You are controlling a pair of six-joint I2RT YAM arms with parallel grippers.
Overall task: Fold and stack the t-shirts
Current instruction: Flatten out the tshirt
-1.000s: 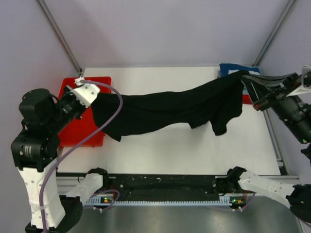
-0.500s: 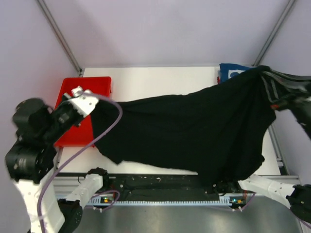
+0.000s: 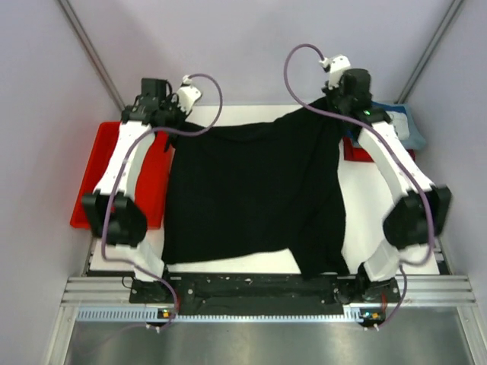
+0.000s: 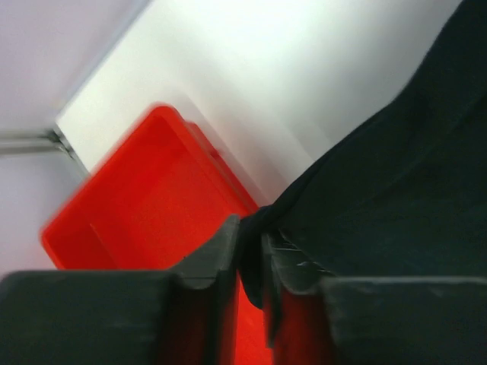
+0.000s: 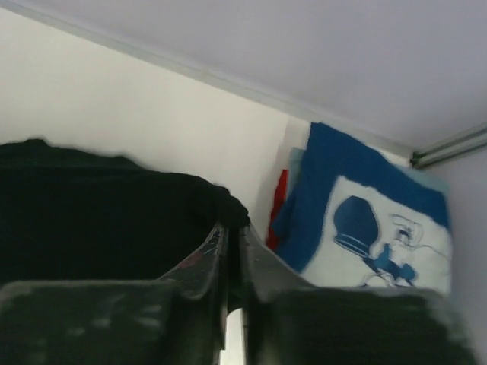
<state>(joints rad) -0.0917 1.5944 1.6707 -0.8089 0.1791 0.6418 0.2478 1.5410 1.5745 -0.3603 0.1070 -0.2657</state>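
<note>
I count at least two t-shirts from here. The large black soft-cloth t-shirt (image 3: pixel 251 198) is held up over the middle of the table, reaching from the far edge towards the near edge, where its lower right part bunches. The blue cloth t-shirt with white cartoon print (image 5: pixel 365 220) lies in the far right corner. Under it is a red plastic tray, which shows only as a small patch.

There are two shallow red plastic trays (image 3: pixel 99 182), one on the left side and one at the far right, and the black shirt's left edge hangs just beside the left one.

Both of my two arms are stretched to the far side. The left gripper (image 4: pixel 251 236) is pinched on the black shirt's far left corner, with cloth showing in the thin gap between its fingers. The right gripper (image 5: pixel 232 228) is clamped tight on the far right corner, with a knot of black cloth at its tips.

The surface is a flat white table (image 3: pixel 361 213) with a ribbed aluminium rail (image 3: pixel 251 312) along its near edge. Plain pale lilac walls (image 3: pixel 243 46) stand around it, and two slanted metal struts (image 3: pixel 95 57) rise from the far corners.
</note>
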